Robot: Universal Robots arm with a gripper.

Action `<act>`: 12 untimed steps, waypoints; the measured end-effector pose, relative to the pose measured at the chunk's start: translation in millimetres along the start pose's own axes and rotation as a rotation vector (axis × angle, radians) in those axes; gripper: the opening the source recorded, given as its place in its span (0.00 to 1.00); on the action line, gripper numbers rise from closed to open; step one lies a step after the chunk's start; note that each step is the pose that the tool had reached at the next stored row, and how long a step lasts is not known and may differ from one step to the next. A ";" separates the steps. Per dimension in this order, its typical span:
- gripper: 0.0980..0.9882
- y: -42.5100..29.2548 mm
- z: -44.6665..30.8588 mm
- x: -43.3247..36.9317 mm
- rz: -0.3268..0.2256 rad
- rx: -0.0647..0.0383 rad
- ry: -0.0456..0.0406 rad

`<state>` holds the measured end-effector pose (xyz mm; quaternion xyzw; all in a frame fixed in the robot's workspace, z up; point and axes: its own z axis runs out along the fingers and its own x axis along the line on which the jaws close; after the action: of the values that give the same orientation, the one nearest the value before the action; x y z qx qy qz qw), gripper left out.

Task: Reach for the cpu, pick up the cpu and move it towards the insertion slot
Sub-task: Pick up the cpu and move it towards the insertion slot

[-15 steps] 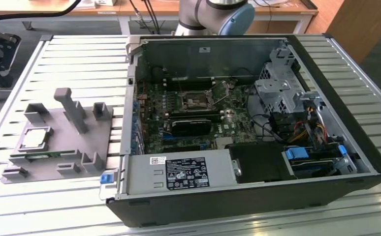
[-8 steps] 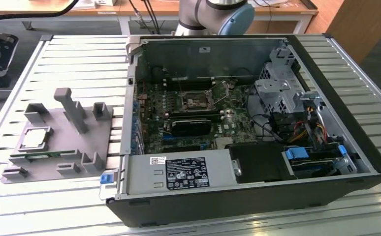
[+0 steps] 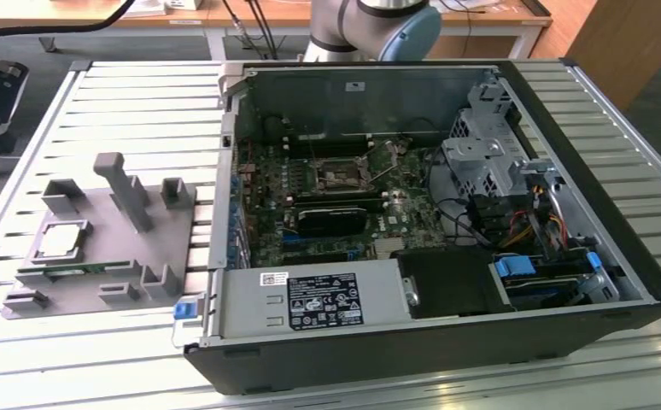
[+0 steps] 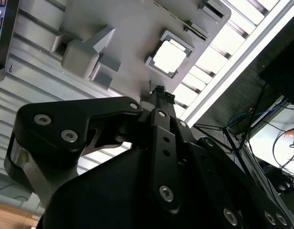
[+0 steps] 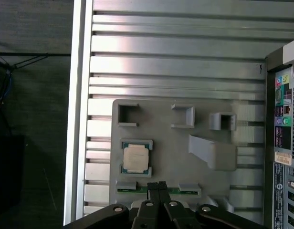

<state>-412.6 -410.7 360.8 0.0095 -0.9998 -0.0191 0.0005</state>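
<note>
Black end effector (image 5: 158, 185), fingers pressed together and empty, hovers close to the small flat square cpu (image 5: 136, 158) with its shiny silver top and pale rim.

The slatted aluminium counter (image 3: 137, 102) carries an open black computer case (image 3: 422, 350) off to the end effector's side and a grey plastic fixture (image 5: 166, 143) right before its fingertips. Inside the case, far from the end effector, sits the square, silvery-framed insertion slot (image 3: 339, 175) with a dark centre. The cpu lies level, top up, in a fixture recess just ahead of the fingertips, apart from them. It is square, with no long axis, and its edges run parallel to the fixture's sides. A narrow green memory stick (image 5: 123, 189) lies nearer still.
</note>
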 end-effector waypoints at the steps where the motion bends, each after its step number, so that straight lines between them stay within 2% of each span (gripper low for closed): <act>1: 0.01 -1.0 0.8 0.5 0.000 0.000 -0.0001; 12: 0.01 -7.6 10.6 4.6 0.000 0.000 -0.0017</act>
<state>-417.0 -417.9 349.9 0.0098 -0.9998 -0.0191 -0.0004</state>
